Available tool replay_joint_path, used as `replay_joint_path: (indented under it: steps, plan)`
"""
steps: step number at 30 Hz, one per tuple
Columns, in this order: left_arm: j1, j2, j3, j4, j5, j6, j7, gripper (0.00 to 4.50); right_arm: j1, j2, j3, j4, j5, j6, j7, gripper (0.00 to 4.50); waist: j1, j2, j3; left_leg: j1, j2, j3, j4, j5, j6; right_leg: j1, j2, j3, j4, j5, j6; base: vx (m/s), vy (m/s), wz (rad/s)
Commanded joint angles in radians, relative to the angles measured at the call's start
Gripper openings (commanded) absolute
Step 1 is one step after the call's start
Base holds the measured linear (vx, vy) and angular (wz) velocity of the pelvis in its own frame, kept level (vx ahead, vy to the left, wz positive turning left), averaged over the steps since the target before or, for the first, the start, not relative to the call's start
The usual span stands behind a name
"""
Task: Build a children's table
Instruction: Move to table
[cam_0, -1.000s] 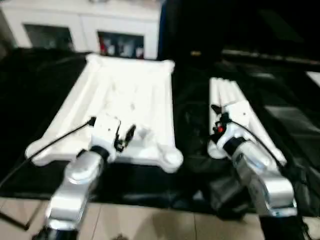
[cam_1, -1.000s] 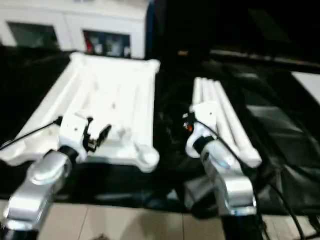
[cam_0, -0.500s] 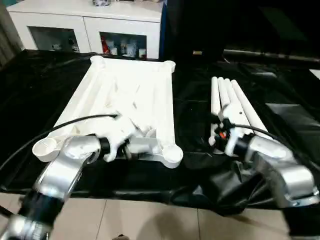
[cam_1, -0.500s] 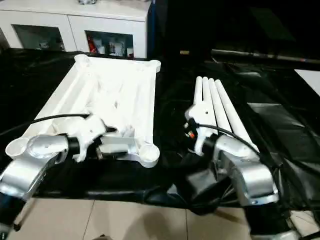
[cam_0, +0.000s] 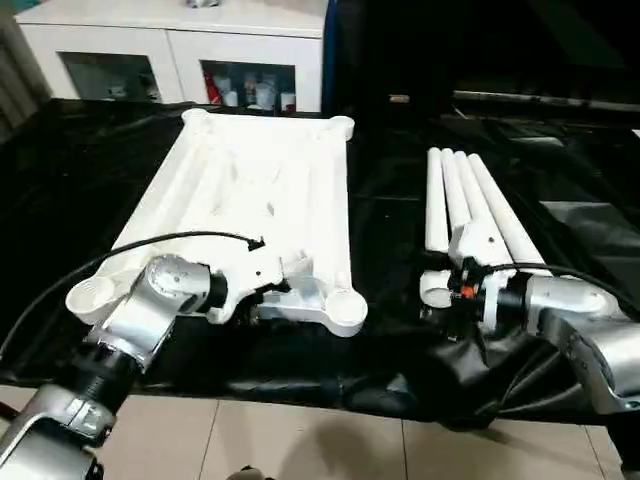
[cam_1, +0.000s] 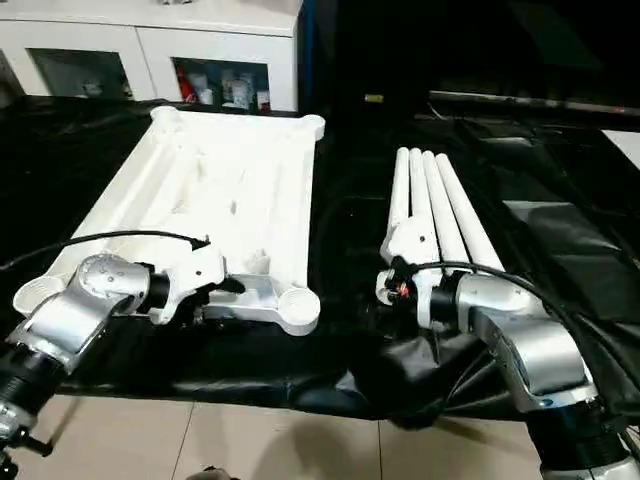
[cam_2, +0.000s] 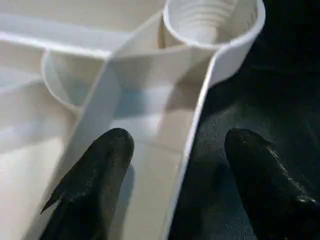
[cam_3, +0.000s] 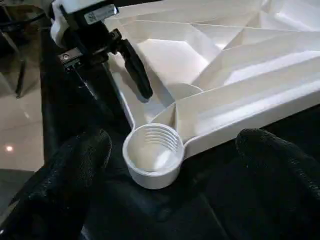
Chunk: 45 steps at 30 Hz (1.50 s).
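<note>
The white table top (cam_0: 250, 180) lies ribbed side up on a black cloth, with a round socket (cam_0: 345, 308) at its near right corner. Several white legs (cam_0: 470, 200) lie side by side to its right. My left gripper (cam_0: 268, 290) is open at the top's near edge, one finger (cam_2: 95, 175) over the ribs and the other (cam_2: 265, 185) over the cloth, astride the rim just left of the socket (cam_2: 210, 20). My right gripper (cam_0: 458, 312) is open by the legs' near ends, turned toward the socket (cam_3: 152, 150). The left gripper (cam_3: 132, 67) shows beyond that socket.
The black cloth (cam_0: 385, 230) covers the work surface and bunches up at the near right (cam_0: 470, 370). A white cabinet (cam_0: 180, 50) stands behind. Tiled floor (cam_0: 300, 440) lies in front. A black cable (cam_0: 120, 252) loops from my left wrist over the top's near left corner.
My left arm dropped lower and its gripper swung right along the top's near edge toward the corner socket. My right gripper came down off the legs to their near ends and turned leftward.
</note>
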Motion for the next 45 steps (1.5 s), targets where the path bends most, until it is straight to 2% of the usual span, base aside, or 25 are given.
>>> replay_joint_path:
  steps: [1,5,10,20,21,23,26,30,32,35,37,39,41,45]
  plan:
    - [-0.030,0.002,0.005,0.007,0.010,-0.011,-0.001,3.14,0.004,-0.013,0.003,-0.028,0.004,0.009,0.012,4.50,0.003,0.012,-0.062,0.018,0.084,-0.033,-0.085,-0.172,0.013,0.036,-0.107,0.062,-0.071,-0.062,-0.267,0.000,0.000,0.00]
    - [-0.028,0.006,0.015,-0.001,-0.012,0.006,-0.032,2.69,0.011,-0.018,0.010,-0.031,0.008,0.010,0.017,4.50,0.007,0.004,-0.061,0.017,0.085,-0.032,-0.086,-0.168,0.014,0.036,-0.109,0.063,-0.071,-0.059,-0.266,0.000,0.000,0.00]
    - [-0.027,-0.001,0.033,-0.009,-0.044,0.025,-0.065,2.17,0.015,-0.016,0.016,-0.029,0.006,0.007,0.021,4.50,0.007,0.004,-0.060,0.017,0.085,-0.032,-0.087,-0.168,0.014,0.034,-0.110,0.062,-0.072,-0.080,-0.265,0.000,0.000,0.00]
    - [-0.029,0.002,0.028,0.000,-0.032,0.024,-0.082,1.60,0.024,-0.009,0.025,-0.036,0.006,0.008,0.025,4.50,0.007,0.007,-0.058,0.015,0.085,-0.032,-0.089,-0.176,0.012,0.034,-0.110,0.063,-0.075,-0.099,-0.257,0.000,0.000,0.00]
    - [-0.030,0.002,0.025,0.001,-0.030,0.028,-0.084,1.34,0.027,-0.008,0.026,-0.039,0.006,0.008,0.023,4.50,0.006,0.006,-0.058,0.017,0.086,-0.032,-0.089,-0.179,0.011,0.033,-0.110,0.063,-0.075,-0.102,-0.256,0.000,0.000,0.00]
    - [-0.031,-0.003,0.018,0.006,-0.026,0.033,-0.079,1.29,0.032,-0.006,0.029,-0.042,0.004,0.007,0.019,4.50,0.005,0.008,-0.058,0.016,0.086,-0.033,-0.090,-0.183,0.009,0.033,-0.110,0.063,-0.075,-0.102,-0.255,0.000,0.000,0.00]
    - [-0.032,-0.006,0.015,0.014,-0.018,0.031,-0.072,0.89,0.034,-0.005,0.031,-0.043,0.005,0.006,0.016,4.50,0.004,0.008,-0.058,0.016,0.086,-0.033,-0.090,-0.185,0.007,0.034,-0.110,0.064,-0.077,-0.105,-0.255,0.000,0.000,0.00]
    - [-0.035,-0.010,0.025,0.025,-0.019,0.031,-0.058,0.80,0.036,-0.005,0.031,-0.045,0.006,0.006,0.013,4.50,0.004,0.009,-0.057,0.017,0.086,-0.033,-0.090,-0.193,0.005,0.033,-0.110,0.064,-0.077,-0.108,-0.257,0.000,0.000,0.00]
    - [-0.040,-0.013,0.035,0.028,-0.024,0.042,-0.051,0.53,0.035,-0.006,0.030,-0.043,0.005,0.006,0.012,4.50,0.003,0.008,-0.057,0.017,0.086,-0.033,-0.091,-0.195,0.004,0.033,-0.110,0.064,-0.077,-0.107,-0.257,0.000,0.000,0.00]
    - [-0.055,-0.012,0.046,0.058,-0.004,0.050,-0.011,0.39,0.030,-0.002,0.030,-0.031,-0.008,0.008,-0.005,4.50,0.003,0.006,-0.057,0.017,0.086,-0.033,-0.091,-0.195,0.003,0.033,-0.110,0.064,-0.078,-0.113,-0.256,0.000,0.000,0.00]
    - [-0.060,-0.010,0.050,0.077,0.008,0.043,0.003,0.24,0.025,0.002,0.035,-0.022,-0.022,0.003,-0.018,4.50,-0.003,0.002,-0.056,0.009,0.083,-0.034,-0.091,-0.177,0.007,0.038,-0.110,0.063,-0.076,-0.105,-0.250,0.000,0.000,0.00]
    - [-0.067,-0.004,0.057,0.098,0.022,0.043,0.030,0.21,0.018,0.010,0.040,-0.011,-0.030,-0.002,-0.026,4.50,-0.008,-0.001,-0.056,0.007,0.082,-0.035,-0.091,-0.175,0.011,0.040,-0.111,0.062,-0.078,-0.115,-0.243,0.000,0.000,0.00]
    - [-0.074,0.000,0.060,0.112,0.031,0.045,0.052,0.13,0.013,0.013,0.042,-0.005,-0.034,-0.003,-0.032,4.50,-0.013,0.000,-0.056,0.009,0.080,-0.034,-0.089,-0.177,0.012,0.039,-0.111,0.063,-0.081,-0.136,-0.242,0.000,0.000,0.00]
    - [-0.082,0.000,0.068,0.132,0.035,0.014,0.064,0.06,0.007,0.014,0.043,0.003,-0.039,-0.008,-0.037,4.50,-0.021,-0.001,-0.058,0.008,0.079,-0.032,-0.086,-0.147,0.028,0.039,-0.107,0.062,-0.079,-0.103,-0.247,0.000,0.000,0.00]
